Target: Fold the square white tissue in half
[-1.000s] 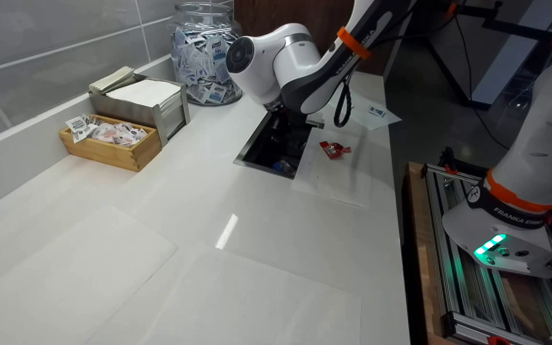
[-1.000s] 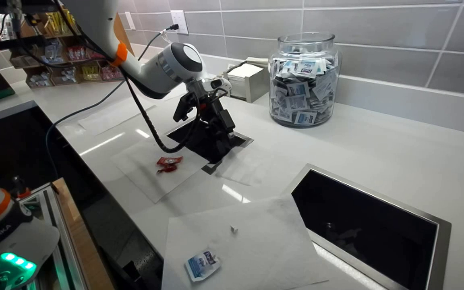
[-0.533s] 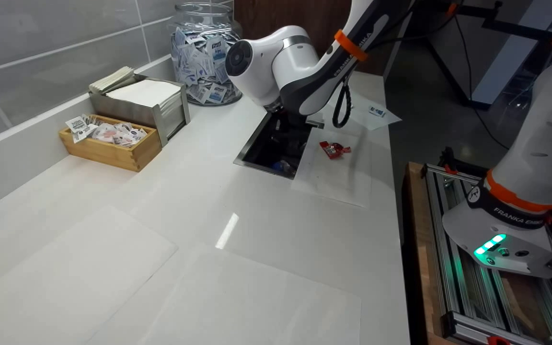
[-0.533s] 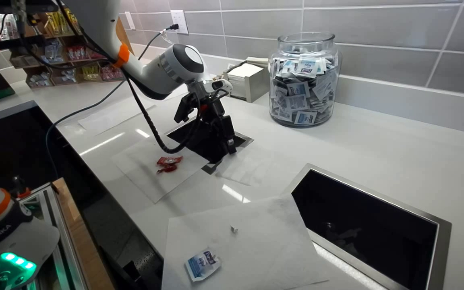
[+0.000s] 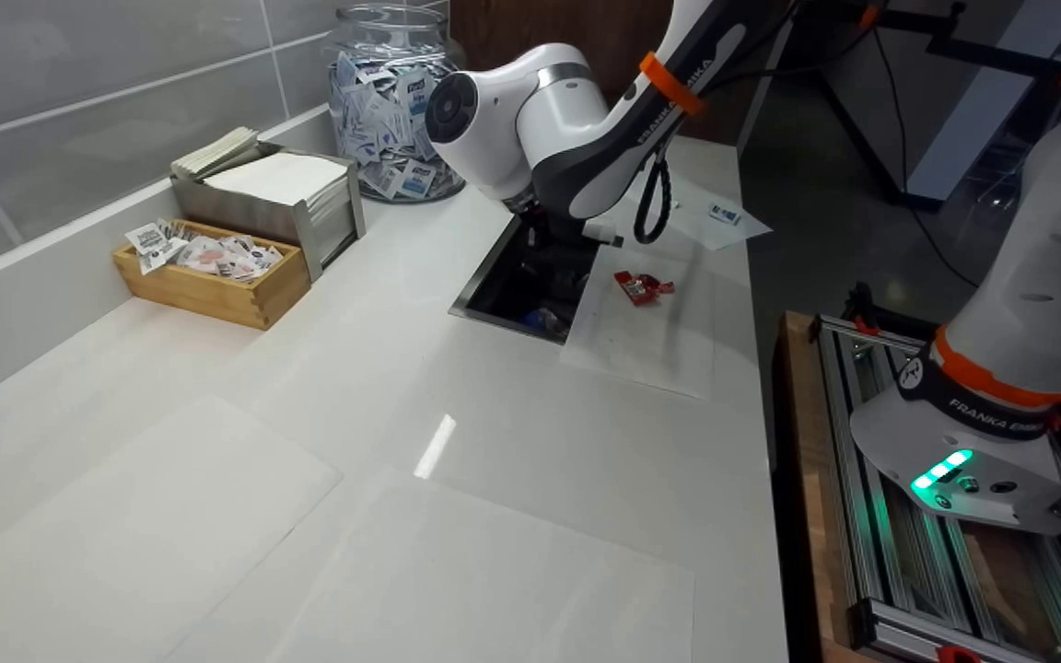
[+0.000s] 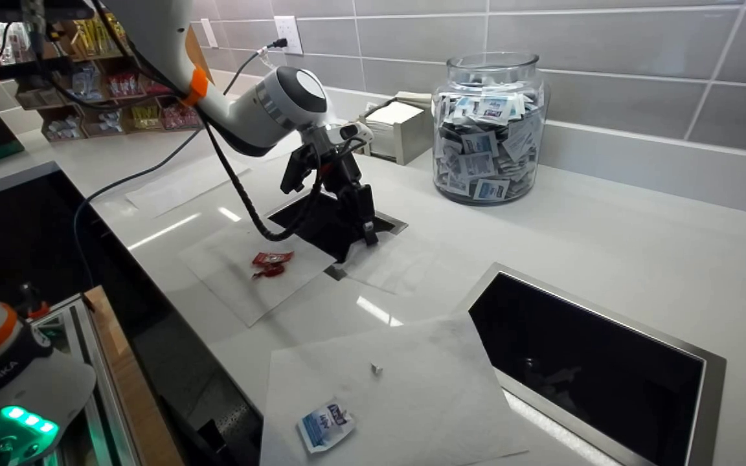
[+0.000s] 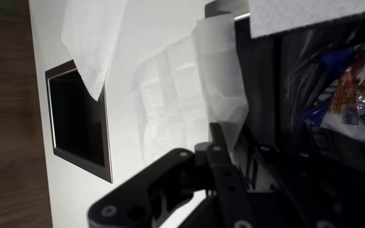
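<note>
Far left in an exterior view: your robot base (image 6: pixel 30 385). Next, a thin white sheet (image 6: pixel 250 301), flat, red wrapper (image 6: pixel 272 262) lying on it. Nearer the camera, a bigger white sheet (image 6: pixel 425 404) carries a Purell wipe packet (image 6: pixel 325 424), tilted, and a tiny silvery piece (image 6: pixel 376 369), too small for you to name.

Middle: your gripper (image 7: pixel 230 127), angled down at the steel-rimmed bin opening (image 6: pixel 400 226). Wrist view gives you the fingers (image 7: pixel 219 158) fairly near each other, edge of the creased white tissue (image 7: pixel 173 98) running in between; whether they pinch it, can't tell. Tissue lies on the counter (image 6: pixel 632 220) beside the opening, mostly flat, strip on the opening side bent out of flat. Inside the opening you see a blue-and-white snack bag (image 7: pixel 344 126).

Behind: steel napkin holder (image 6: pixel 410 133), stacked. Right of that, glass jar (image 6: pixel 493 76) full of Purell packets (image 6: pixel 476 165), in both exterior views. Far right, a second steel-framed opening (image 6: pixel 713 388); the bigger sheet overlaps its left edge.
</note>
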Controlling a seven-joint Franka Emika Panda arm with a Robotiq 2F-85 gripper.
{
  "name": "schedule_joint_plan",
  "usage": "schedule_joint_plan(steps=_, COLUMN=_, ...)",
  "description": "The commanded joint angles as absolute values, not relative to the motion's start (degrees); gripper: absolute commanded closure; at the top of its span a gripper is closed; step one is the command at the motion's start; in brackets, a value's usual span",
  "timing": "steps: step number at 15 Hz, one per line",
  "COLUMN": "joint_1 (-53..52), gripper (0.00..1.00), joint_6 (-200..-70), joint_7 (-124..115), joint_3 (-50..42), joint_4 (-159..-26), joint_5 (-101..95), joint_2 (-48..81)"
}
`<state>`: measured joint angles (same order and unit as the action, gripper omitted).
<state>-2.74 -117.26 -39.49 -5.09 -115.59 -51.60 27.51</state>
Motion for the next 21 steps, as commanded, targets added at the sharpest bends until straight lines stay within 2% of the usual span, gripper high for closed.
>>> schedule_joint_plan(steps=1, joint_1=-2.89, gripper=0.83, joint_6=-116.66, joint_7=-40.64, joint_3=-5.85, joint_4=-115.88, joint_5=-52.83, joint_2=26.86)
schedule_joint_plan(steps=3, joint_1=-2.45, gripper=0.86, joint_6=-117.27, joint_7=-40.89, joint_3=-6.05, joint_4=-116.63, joint_5=-52.77, joint_2=25.93)
schedule_joint_plan(steps=6, joint_1=-1.4, gripper=1.0, joint_6=-118.72, joint_7=-41.43, joint_3=-6.52, joint_4=-118.11, joint_5=-52.74, joint_2=24.01)
schedule_joint_plan(steps=13, joint_1=3.75, gripper=1.0, joint_6=-129.25, joint_7=-39.9, joint_3=-8.27, joint_4=-122.09, joint_5=-51.28, joint_2=19.14)
schedule_joint_plan(steps=21, joint_1=7.71, gripper=1.0, joint_6=-148.56, joint_7=-32.94, joint_3=-8.41, joint_4=-126.11, joint_5=-43.43, joint_2=16.12)
